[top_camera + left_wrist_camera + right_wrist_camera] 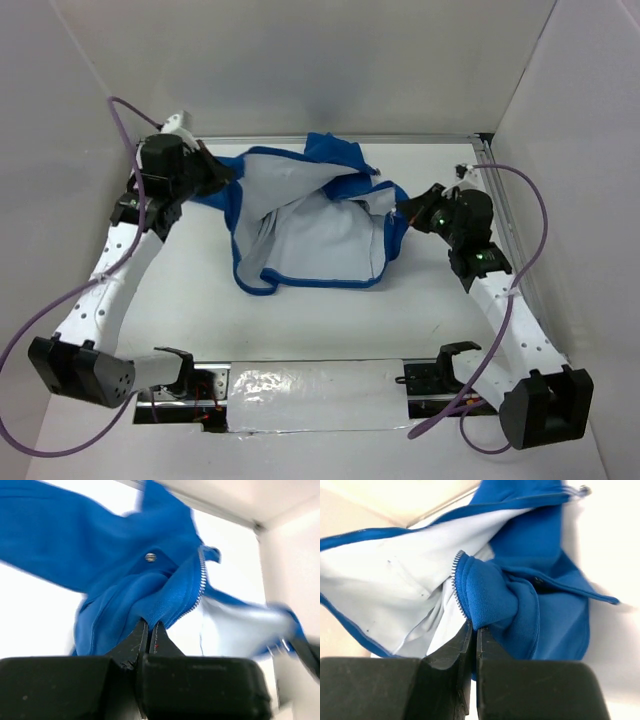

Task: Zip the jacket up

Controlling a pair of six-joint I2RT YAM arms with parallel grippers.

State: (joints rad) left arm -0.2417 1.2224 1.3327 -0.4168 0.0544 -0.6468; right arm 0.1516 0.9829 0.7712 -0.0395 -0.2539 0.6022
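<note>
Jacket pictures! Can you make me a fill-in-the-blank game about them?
1. The jacket is ___ on the outside.
2. Its lining is ___.
3. The left gripper and the right gripper are each pinched ___ on the jacket.
4. The zipper teeth are not joined, so the jacket lies ___, not zipped.

Missing words: blue; white; shut; open.

Bright, even light with soft shadows; the jacket blurs in both overexposed wrist views.
</note>
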